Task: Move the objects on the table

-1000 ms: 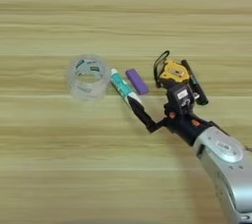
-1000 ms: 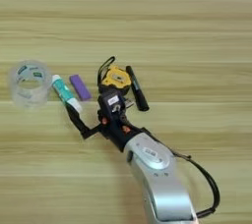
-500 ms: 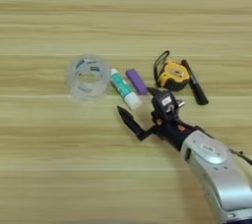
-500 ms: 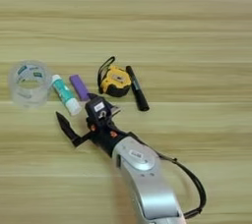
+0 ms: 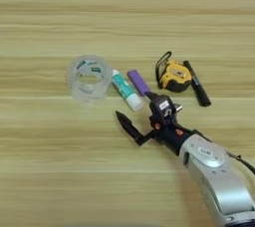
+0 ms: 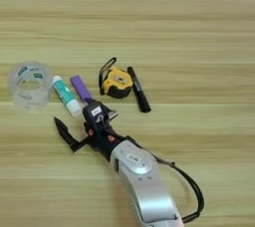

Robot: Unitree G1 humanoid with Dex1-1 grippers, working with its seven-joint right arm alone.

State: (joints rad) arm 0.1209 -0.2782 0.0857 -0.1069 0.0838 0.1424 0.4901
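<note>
Across the middle of the counter [image 5: 45,181] lie the clear tape roll [image 5: 89,77], glue stick [image 5: 125,89], purple block [image 5: 139,81], tape measure [image 5: 174,75] and marker [image 5: 197,89]. Below the glue stick, the right gripper [image 5: 142,116] has fingers spread, seemingly empty.

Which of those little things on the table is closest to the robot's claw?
The glue stick: its white end lies just above the open gripper, between its fingers.

Silver forearm [image 6: 142,181], black two-fingered hand [image 5: 142,116], black cable [image 6: 187,191]
</note>
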